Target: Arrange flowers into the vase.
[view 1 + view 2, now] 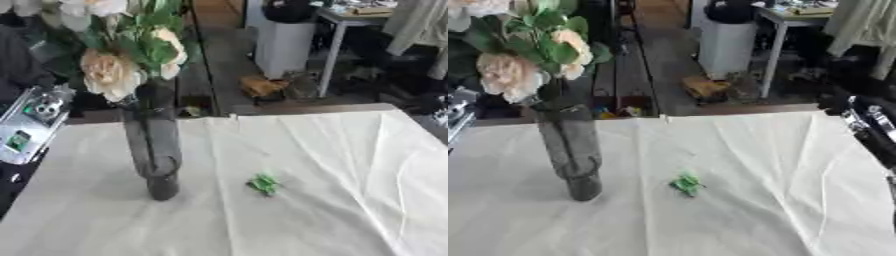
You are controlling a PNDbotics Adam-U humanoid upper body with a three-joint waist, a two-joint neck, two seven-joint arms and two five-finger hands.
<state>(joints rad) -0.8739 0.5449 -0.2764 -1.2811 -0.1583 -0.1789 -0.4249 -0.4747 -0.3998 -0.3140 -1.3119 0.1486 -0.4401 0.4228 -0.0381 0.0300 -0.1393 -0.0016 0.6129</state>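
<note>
A tall dark grey vase (pixel 153 150) stands upright on the left part of the white cloth (pixel 332 190). It holds cream and pale pink flowers (pixel 112 74) with green leaves (pixel 149 45), which lean to the left above its mouth. A small green leaf scrap (pixel 263 184) lies on the cloth to the right of the vase's foot. A silver part of my left arm (pixel 33 125) shows at the left edge, beside the vase and apart from it. At the right edge a black and silver part of my right arm (pixel 870 131) shows. Neither hand is fully visible.
The table's far edge (pixel 306 107) runs behind the vase. Beyond it are a wooden floor, a white bin (pixel 284 47) and a small table with metal legs (pixel 337 45). The cloth has raised creases (pixel 385 150) on the right.
</note>
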